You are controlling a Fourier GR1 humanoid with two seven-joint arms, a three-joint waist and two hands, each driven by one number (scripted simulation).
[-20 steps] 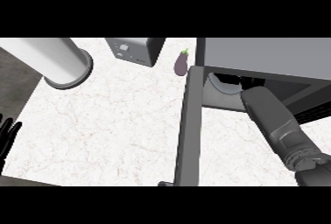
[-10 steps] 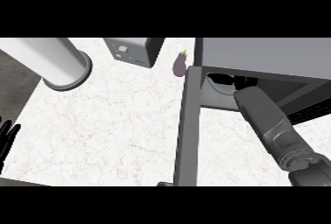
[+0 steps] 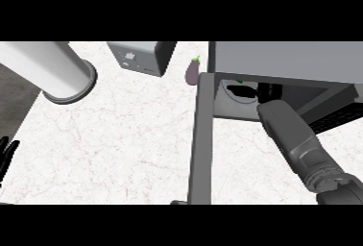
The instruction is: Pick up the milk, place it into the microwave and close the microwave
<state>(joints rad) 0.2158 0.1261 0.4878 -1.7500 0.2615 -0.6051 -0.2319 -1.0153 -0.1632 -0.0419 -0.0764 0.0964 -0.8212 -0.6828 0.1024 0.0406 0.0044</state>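
The right hand (image 3: 245, 90) reached into the open microwave (image 3: 284, 60) at upper right, its fingers beside the white turntable plate inside. The left hand (image 3: 7, 153) rested relaxed at the left edge. The microwave door (image 3: 200, 144) stood open.

Grey ribbed forearm (image 3: 294, 139); black fingers (image 3: 7, 153).

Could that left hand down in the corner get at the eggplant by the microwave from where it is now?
Probably not without a long reach. The left hand rests at the counter's left edge, while the eggplant lies far across the counter beside the microwave. Nothing stands between them; the open door is just right of that path.
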